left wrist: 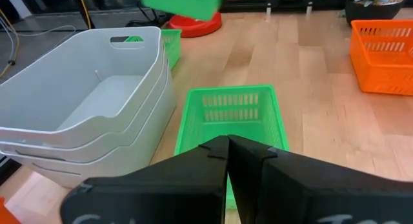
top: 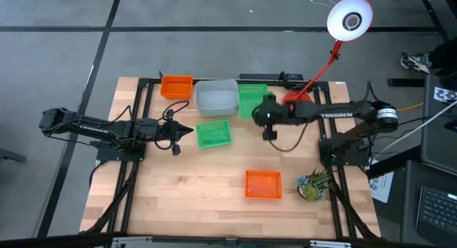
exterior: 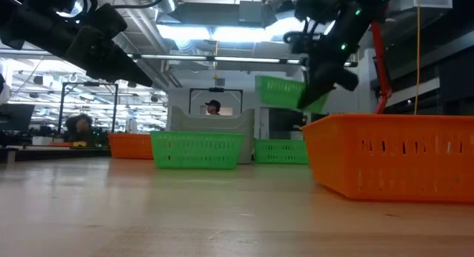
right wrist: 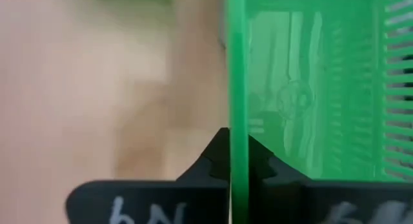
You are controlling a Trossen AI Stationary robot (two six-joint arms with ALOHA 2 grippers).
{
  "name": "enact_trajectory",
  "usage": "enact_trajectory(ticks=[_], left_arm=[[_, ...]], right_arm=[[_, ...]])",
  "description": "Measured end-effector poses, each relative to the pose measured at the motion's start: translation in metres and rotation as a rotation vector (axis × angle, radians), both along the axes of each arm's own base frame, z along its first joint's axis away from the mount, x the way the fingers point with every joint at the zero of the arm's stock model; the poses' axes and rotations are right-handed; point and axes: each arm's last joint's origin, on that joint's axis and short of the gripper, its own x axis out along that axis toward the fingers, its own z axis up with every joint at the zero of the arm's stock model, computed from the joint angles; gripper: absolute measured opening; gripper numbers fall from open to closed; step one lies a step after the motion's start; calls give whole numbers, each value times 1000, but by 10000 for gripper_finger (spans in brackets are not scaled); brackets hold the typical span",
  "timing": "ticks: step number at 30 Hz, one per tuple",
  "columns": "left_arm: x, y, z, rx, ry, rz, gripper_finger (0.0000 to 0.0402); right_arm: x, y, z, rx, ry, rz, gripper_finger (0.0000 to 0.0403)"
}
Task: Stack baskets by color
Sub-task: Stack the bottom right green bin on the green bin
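Observation:
My right gripper (exterior: 315, 85) is shut on a green basket (exterior: 280, 91) and holds it in the air at the far side of the table, above another green basket (exterior: 281, 151). A third green basket (top: 213, 134) rests on its base at the table's middle, just in front of my left gripper (left wrist: 227, 143), which is shut and holds nothing. Nested grey-white baskets (top: 216, 96) stand at the far side, with an orange basket (top: 177, 86) to their left. Another orange basket (top: 263, 184) sits near the front. My right gripper pinches one side wall (right wrist: 237, 121) of the green basket at its rim, one finger inside the basket and one outside. The fingers come slanting down from the table's right. The basket is lifted clear of the table and sits slightly tilted.
A red desk lamp stands with its round base (top: 296, 98) at the far right and its head (top: 350, 19) beyond the table. A small potted plant (top: 314, 184) sits at the near right. Bare wood lies at the near left (top: 178, 198).

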Motion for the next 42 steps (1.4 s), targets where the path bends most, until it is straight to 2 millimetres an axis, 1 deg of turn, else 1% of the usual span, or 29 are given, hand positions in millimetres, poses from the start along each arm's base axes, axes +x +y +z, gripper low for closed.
enact_trajectory(ticks=[5, 7, 10, 14, 19, 23, 27, 32, 36, 42], left_arm=[[0, 0, 0, 0, 0, 0, 0], [0, 0, 0, 1, 1, 0, 0], [0, 0, 0, 13, 5, -4, 0], [0, 0, 0, 22, 8, -6, 0], [0, 0, 0, 22, 8, -6, 0], [0, 0, 0, 22, 8, -6, 0], [0, 0, 0, 22, 8, -6, 0], [0, 0, 0, 22, 8, -6, 0], [0, 0, 0, 21, 8, -6, 0], [0, 0, 0, 21, 8, -6, 0]], right_arm=[[-9, -51, -6, -35, 22, -119, 1], [-10, -68, -8, -13, -8, -135, 0], [-10, -85, -16, 68, -51, -100, 0], [-6, -99, -30, 88, -50, -109, 0], [2, -107, -52, 77, -4, -81, 0], [4, -108, -61, 80, 21, -89, 0], [4, -108, -60, 77, 22, -94, 9], [2, -108, -55, 64, 14, -102, 43], [1, -109, -53, 35, 28, -162, 68], [2, -110, -47, 45, 31, -216, 80]])
